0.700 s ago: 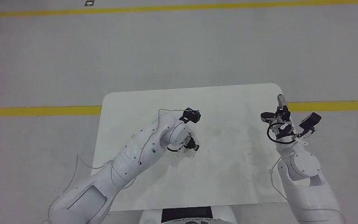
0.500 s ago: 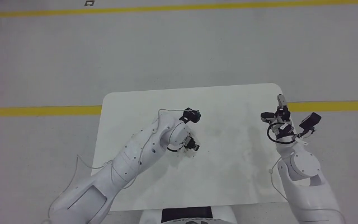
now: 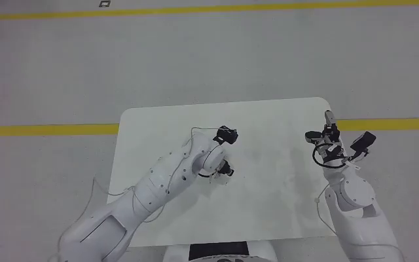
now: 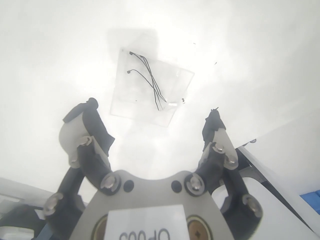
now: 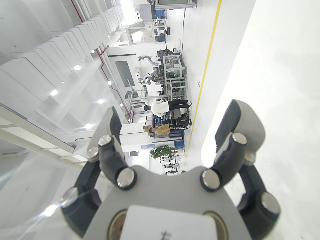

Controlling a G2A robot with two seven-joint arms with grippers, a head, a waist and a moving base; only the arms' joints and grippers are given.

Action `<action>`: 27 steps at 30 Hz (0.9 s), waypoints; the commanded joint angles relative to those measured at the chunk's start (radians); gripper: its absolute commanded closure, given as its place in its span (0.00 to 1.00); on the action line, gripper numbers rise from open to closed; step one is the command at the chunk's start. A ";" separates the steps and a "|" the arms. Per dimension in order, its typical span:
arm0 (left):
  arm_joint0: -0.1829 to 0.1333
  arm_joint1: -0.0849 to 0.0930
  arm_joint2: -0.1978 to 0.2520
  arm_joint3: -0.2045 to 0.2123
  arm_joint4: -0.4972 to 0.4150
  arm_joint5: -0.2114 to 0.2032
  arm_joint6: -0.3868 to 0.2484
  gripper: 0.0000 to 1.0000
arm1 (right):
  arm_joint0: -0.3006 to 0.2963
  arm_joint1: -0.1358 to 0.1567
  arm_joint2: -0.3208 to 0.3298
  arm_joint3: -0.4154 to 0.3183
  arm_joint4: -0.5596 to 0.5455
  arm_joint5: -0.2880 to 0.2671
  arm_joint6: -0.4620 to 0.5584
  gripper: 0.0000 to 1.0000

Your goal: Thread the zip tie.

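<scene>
Lying crossed over one another on a clear flat sheet point(image 4: 130, 96), or perhaps inside it if it is a pouch, a few thin black zip ties point(image 4: 152, 79) rest on the white table point(image 3: 275, 196), left of its middle and just ahead of the left gripper point(image 4: 153, 107). That gripper hangs over them with its jaws spread wide and nothing between them. The right gripper point(image 5: 173, 107) is well apart, up by the table's right edge, likewise spread wide and empty, facing out toward the room. The ties look very light and springy: slender straps that bend easily, each with a small square head at the end farther from the left gripper. They will likely slide on the smooth sheet and could flick away if pinched at a tip. Because they overlap, closing on the crossing may lift more than one. A better hold, I judge, is on a single strap close to its head, where it lies apart from the others, leaving the tail free for the other gripper to steer into the slot
</scene>
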 commanded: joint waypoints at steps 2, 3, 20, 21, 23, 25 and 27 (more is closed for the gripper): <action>-0.021 -0.010 0.030 0.013 -0.012 0.005 0.001 0.00 | 0.000 0.000 0.000 0.000 0.000 0.000 0.000 0.00; -0.028 -0.012 0.039 0.022 -0.014 0.003 0.001 0.07 | 0.000 0.000 0.000 0.000 0.000 0.000 0.000 0.00; -0.083 -0.051 0.132 0.115 -0.013 0.048 0.001 0.97 | 0.000 0.000 0.000 0.000 0.000 0.000 0.000 0.00; -0.083 -0.052 0.136 0.118 -0.010 0.052 0.001 0.96 | 0.000 0.000 0.000 0.000 0.000 0.000 0.000 0.00; -0.083 -0.053 0.147 0.126 -0.005 0.057 0.001 0.96 | 0.000 0.000 0.000 0.000 0.000 0.000 0.000 0.00; -0.083 -0.055 0.155 0.128 -0.007 0.065 0.001 0.96 | 0.000 0.000 0.000 0.000 0.000 0.000 0.000 0.00; -0.082 -0.055 0.159 0.131 -0.010 0.070 0.001 0.95 | 0.000 0.000 0.000 0.000 0.000 0.000 0.000 0.00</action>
